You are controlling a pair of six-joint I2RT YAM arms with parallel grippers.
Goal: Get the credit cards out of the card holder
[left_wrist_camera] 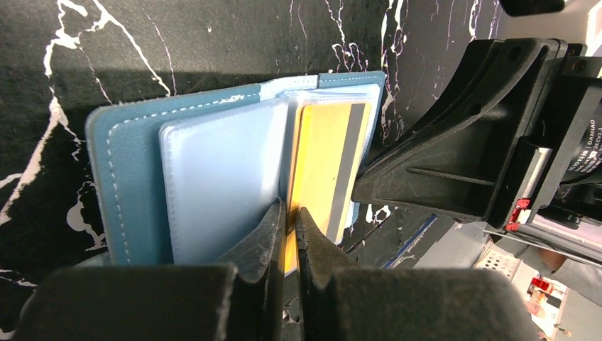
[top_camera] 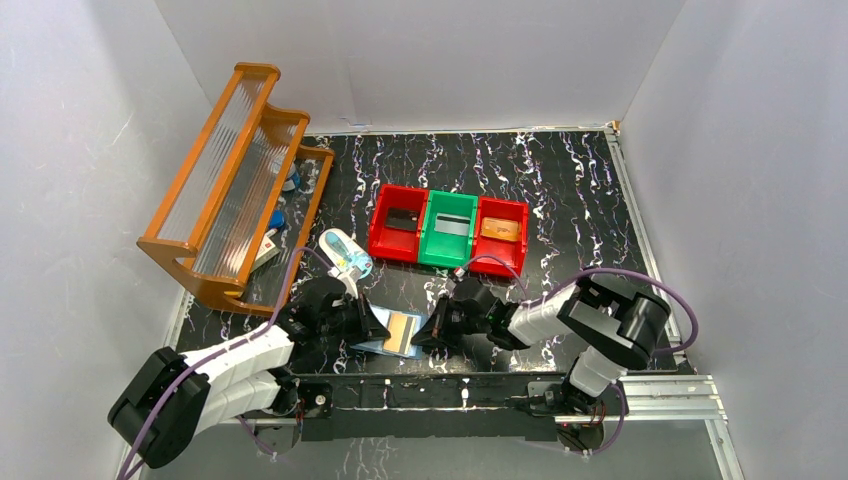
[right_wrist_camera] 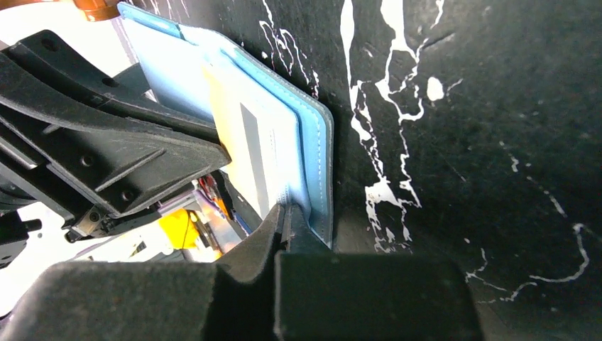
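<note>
The blue card holder (top_camera: 378,346) lies open at the table's near edge, between my two grippers. A tan-orange credit card (left_wrist_camera: 323,156) with a grey stripe sticks out of its clear pocket. My left gripper (left_wrist_camera: 289,213) is shut on that card's near edge, and in the top view it (top_camera: 384,328) sits at the holder's left side. My right gripper (right_wrist_camera: 286,213) is shut on the edge of the card holder (right_wrist_camera: 319,149), pinning it from the right (top_camera: 425,335). The same card (right_wrist_camera: 266,149) shows in the right wrist view.
Behind the holder stand three joined bins: a red one (top_camera: 385,238) with a black card, a green one (top_camera: 434,246) with a grey card, a red one (top_camera: 517,250) with an orange card. A white-and-blue oval case (top_camera: 345,255) and a wooden rack (top_camera: 230,180) stand at left.
</note>
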